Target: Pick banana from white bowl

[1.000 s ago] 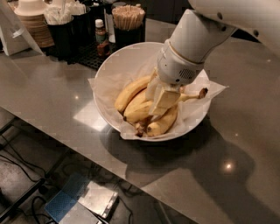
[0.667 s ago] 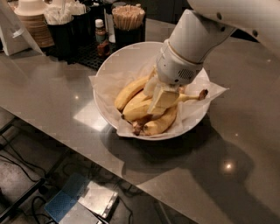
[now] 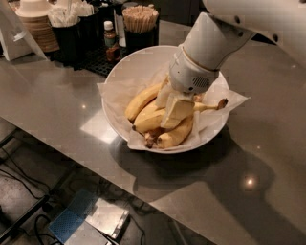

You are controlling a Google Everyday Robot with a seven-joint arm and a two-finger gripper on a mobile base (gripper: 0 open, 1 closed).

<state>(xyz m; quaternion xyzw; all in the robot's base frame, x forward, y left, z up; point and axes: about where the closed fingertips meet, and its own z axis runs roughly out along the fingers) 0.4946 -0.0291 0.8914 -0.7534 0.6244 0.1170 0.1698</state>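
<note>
The grey counter (image 3: 57, 105) carried the white bowl (image 3: 129, 62), its paper lining cradling several bananas. The gripper (image 3: 171, 109) reached down into the pile, over the long-stemmed banana (image 3: 203, 106), probably to grasp it; whether it had closed could not be told.

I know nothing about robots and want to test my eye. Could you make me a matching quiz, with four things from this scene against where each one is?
Things:
1. pincer
2. banana with the long stem
3. wooden stir sticks
4. white bowl

Places:
A. upright in a dark cup behind the bowl
B. on the grey counter, lined with paper
C. down among the bananas
D. lying in the bowl, dark knob at its stem end

Pairs: 1-C, 2-D, 3-A, 4-B.
</note>
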